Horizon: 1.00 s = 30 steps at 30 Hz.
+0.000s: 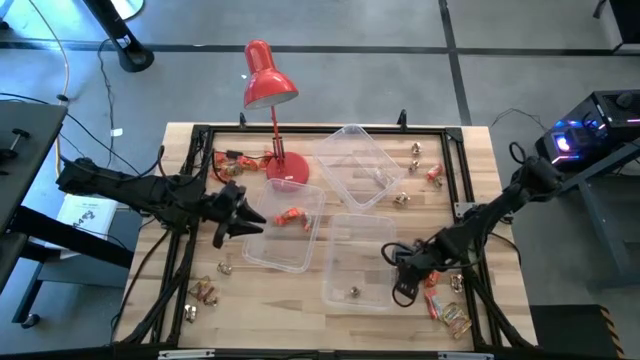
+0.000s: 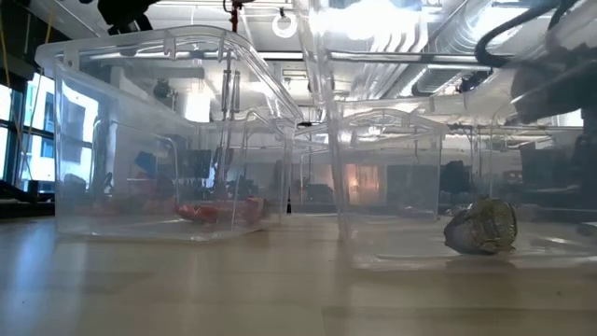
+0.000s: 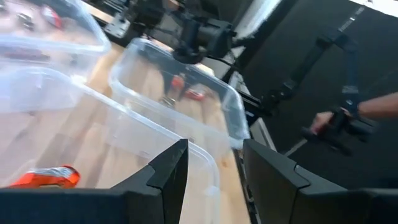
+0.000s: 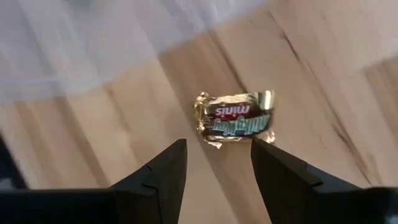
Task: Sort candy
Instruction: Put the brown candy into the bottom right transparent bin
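high view: on the wooden counter [image 1: 300, 300], loose candy [image 1: 203, 293] lies near the front left corner. the left pincer [image 1: 243, 222] hangs at the left rim of the left tub [image 1: 285, 228], fingers parted with nothing between them; red-orange sweets [image 1: 291, 216] lie inside that tub. behind it stands a red desk lamp [image 1: 268, 90], with a tilted tub [image 1: 355, 165] beside it. the front tub [image 1: 356, 262] holds one foil sweet [image 1: 352, 292]. the right pincer [image 1: 403, 288] sits just right of that tub, fingers parted and empty, over a gold-wrapped candy [image 4: 235, 117] lying on the wood. more sweets [image 1: 447, 310] lie nearby at the front right.
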Tool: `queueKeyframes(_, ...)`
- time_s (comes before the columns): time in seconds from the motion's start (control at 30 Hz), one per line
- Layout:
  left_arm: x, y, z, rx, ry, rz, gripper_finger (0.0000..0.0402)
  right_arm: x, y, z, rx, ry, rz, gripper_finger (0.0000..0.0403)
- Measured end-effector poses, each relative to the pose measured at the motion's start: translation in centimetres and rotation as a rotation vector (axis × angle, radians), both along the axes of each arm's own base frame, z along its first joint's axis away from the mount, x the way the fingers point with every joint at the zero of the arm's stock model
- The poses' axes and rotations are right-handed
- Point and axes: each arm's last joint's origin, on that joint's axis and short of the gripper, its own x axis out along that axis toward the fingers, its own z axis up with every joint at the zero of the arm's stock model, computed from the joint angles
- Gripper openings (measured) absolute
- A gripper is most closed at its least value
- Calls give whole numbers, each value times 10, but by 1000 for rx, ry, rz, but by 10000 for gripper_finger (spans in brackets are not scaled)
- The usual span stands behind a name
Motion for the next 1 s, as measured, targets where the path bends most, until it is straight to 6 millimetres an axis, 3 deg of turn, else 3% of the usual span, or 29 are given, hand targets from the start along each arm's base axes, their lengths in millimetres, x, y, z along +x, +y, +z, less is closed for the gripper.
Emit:
queueKeyframes(0.8, -3, 5, -14, 53, 146, 155, 145, 13, 5, -23, -240, -119, 165, 171)
queueKeyframes(0.9, -4, 6, -15, 55, 150, 158, 145, 14, 5, -25, -244, -115, 141, 134)
queueKeyframes(1.0, -4, 6, -15, 55, 150, 158, 145, 12, 4, -21, -231, -114, 116, 51)
